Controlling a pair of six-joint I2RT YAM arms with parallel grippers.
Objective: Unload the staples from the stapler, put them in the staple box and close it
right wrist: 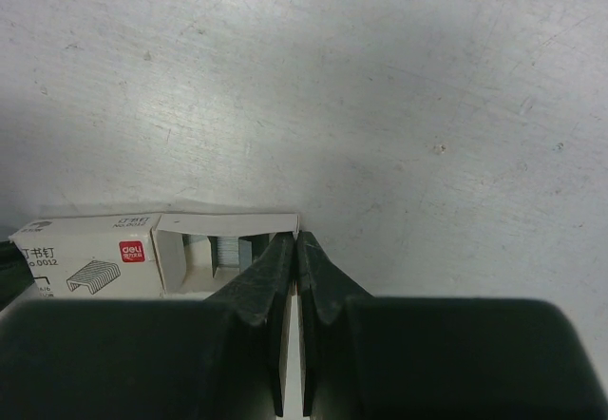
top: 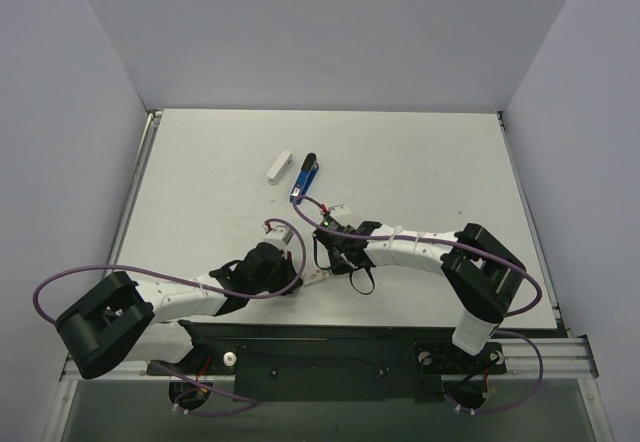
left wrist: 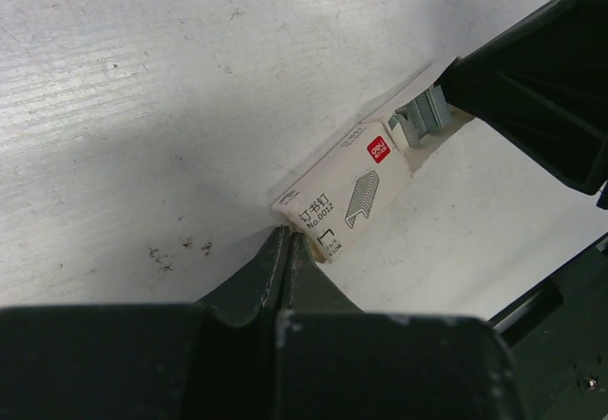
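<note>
Pinching one corner of the staple box (left wrist: 347, 192), the left gripper (left wrist: 288, 239) is squeezing tight. The right gripper (right wrist: 296, 242) is resting clenched at the box's open end, right beside the staples (right wrist: 228, 249) showing inside. The blue stapler (top: 303, 178) is lying well away from the box, on its far side.
</note>
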